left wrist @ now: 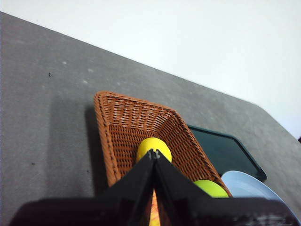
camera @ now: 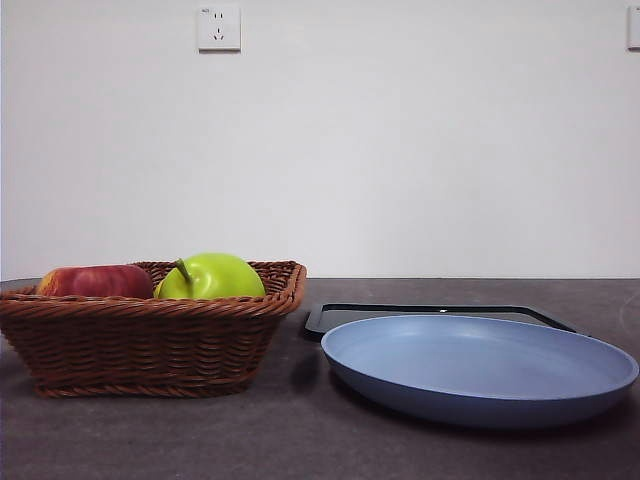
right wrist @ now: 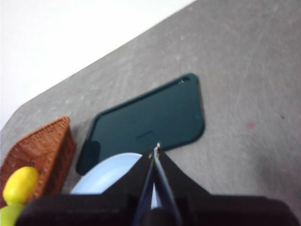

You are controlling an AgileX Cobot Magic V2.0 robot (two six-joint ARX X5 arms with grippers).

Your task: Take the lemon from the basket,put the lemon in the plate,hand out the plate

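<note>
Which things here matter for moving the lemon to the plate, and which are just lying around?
For the job: lemon, basket, plate.
Lying about: green apple, red apple, black tray.

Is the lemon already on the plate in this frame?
No. In the left wrist view the lemon lies inside the basket, and the front view shows the plate with nothing on it.

Red apple, green apple, black tray
</note>
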